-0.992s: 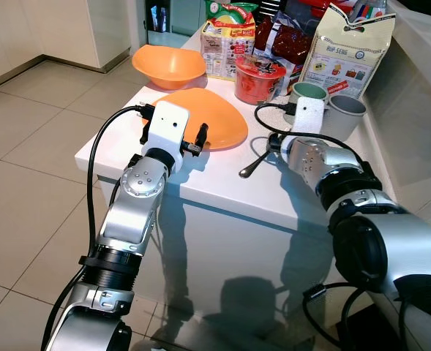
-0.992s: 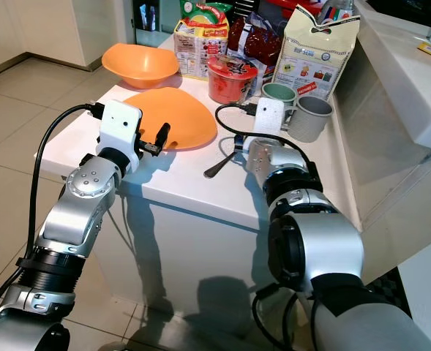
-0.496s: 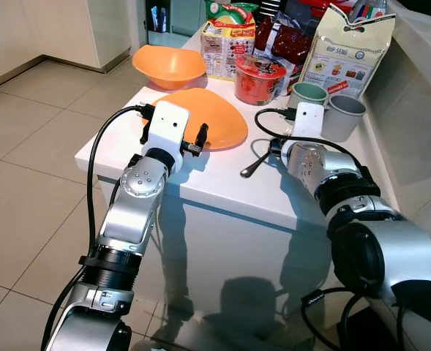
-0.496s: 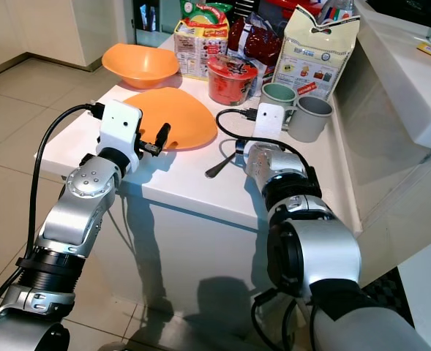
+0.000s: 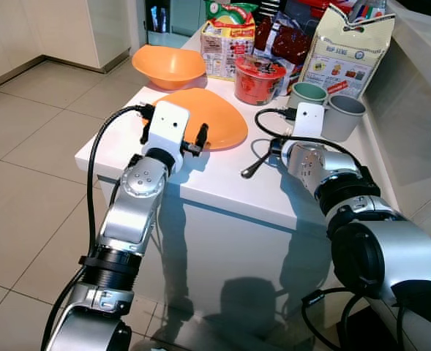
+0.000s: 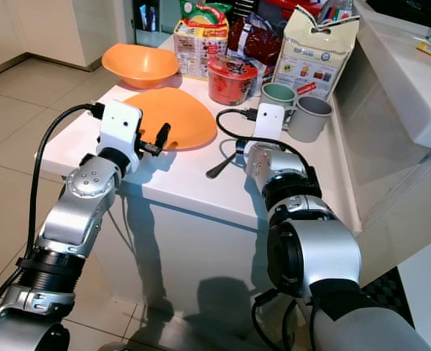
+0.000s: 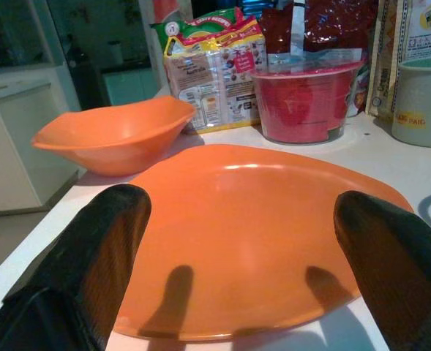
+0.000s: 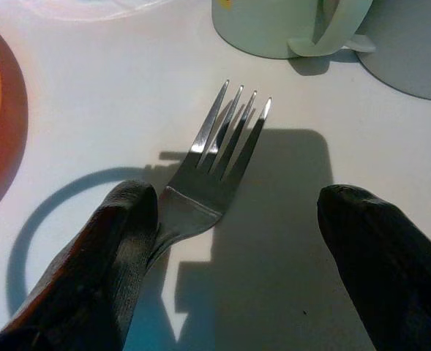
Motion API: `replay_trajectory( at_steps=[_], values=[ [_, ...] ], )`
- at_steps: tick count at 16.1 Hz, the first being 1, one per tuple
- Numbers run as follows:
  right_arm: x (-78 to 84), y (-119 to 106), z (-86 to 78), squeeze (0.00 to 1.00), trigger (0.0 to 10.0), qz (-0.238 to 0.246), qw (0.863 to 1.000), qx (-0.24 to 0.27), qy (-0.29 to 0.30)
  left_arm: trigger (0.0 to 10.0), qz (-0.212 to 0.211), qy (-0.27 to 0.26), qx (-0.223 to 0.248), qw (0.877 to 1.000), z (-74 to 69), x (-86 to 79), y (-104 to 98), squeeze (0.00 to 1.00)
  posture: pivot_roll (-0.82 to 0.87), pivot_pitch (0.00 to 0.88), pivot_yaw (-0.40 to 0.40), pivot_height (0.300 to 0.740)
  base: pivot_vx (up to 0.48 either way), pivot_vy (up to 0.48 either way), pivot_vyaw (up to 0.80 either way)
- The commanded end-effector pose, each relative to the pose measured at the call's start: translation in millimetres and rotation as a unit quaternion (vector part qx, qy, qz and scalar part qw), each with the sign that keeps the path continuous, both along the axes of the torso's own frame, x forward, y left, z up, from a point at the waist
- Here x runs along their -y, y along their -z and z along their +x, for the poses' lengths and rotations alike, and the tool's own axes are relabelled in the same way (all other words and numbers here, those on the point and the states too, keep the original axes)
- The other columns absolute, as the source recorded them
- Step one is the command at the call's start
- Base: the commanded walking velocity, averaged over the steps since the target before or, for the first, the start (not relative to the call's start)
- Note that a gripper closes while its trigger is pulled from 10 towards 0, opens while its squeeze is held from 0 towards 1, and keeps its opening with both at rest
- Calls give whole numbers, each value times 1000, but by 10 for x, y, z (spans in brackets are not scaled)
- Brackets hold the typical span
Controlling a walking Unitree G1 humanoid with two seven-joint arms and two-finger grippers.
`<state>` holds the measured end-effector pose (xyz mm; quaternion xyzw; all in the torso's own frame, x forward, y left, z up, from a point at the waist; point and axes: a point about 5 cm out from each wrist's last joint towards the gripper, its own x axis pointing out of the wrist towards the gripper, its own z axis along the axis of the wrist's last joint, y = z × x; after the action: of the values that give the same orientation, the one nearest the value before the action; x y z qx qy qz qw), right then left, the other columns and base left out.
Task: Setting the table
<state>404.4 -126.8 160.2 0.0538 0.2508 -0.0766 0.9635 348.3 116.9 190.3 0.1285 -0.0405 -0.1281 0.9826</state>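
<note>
A flat orange plate (image 5: 214, 117) lies near the front of the white table (image 5: 222, 183). My left gripper (image 7: 244, 212) is open at the plate's near rim, one finger toward each side of it and neither touching. A steel fork (image 8: 216, 153) lies on the table to the right of the plate, its handle (image 5: 255, 167) pointing toward the front edge. My right gripper (image 8: 241, 201) is open low over the fork. The fork's neck runs close beside one finger (image 8: 124, 241) and the other finger stands well apart.
An orange bowl (image 5: 168, 64) sits behind the plate. A red noodle cup (image 5: 259, 79), a green mug (image 5: 307, 93), a grey mug (image 5: 345, 114) and several food packets (image 5: 347, 47) crowd the back of the table. Tiled floor lies to the left, a counter to the right.
My right wrist has shifted very slightly over the fork. The left arm, plate and fork stay where they were.
</note>
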Motion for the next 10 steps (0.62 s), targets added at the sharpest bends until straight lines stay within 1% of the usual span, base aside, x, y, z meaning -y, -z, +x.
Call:
replay_trajectory(
  at_steps=[1, 7, 8, 9, 10],
  values=[
    [60, 20, -10, 0, 9020, -12, 1000, -5, 8, 10000, 0, 10, 10, 1000, 7, 59, -50, 0, 166, 0, -126, 740, 0, 0, 0],
    [60, 20, -10, 0, 9020, -12, 1000, -5, 8, 10000, 0, 10, 10, 1000, 7, 59, -50, 0, 166, 0, -126, 740, 0, 0, 0],
    [69, 37, -19, 0, 9137, -14, 1000, -7, 10, 10000, 0, 10, 10, 1000, 6, 62, -49, 0, 166, 0, -127, 740, 0, 0, 0],
    [-31, 113, -55, 0, 10000, -18, 1000, -10, -2, 10000, 1, 6, 12, 1000, 8, 39, -67, 0, 189, 0, -127, 740, 0, 0, 0],
    [-78, 138, -66, 0, 10000, -17, 1000, -7, -8, 10000, 3, 5, 13, 1000, 9, 25, -75, 0, 194, 0, -125, 740, 0, 0, 0]
  ],
)
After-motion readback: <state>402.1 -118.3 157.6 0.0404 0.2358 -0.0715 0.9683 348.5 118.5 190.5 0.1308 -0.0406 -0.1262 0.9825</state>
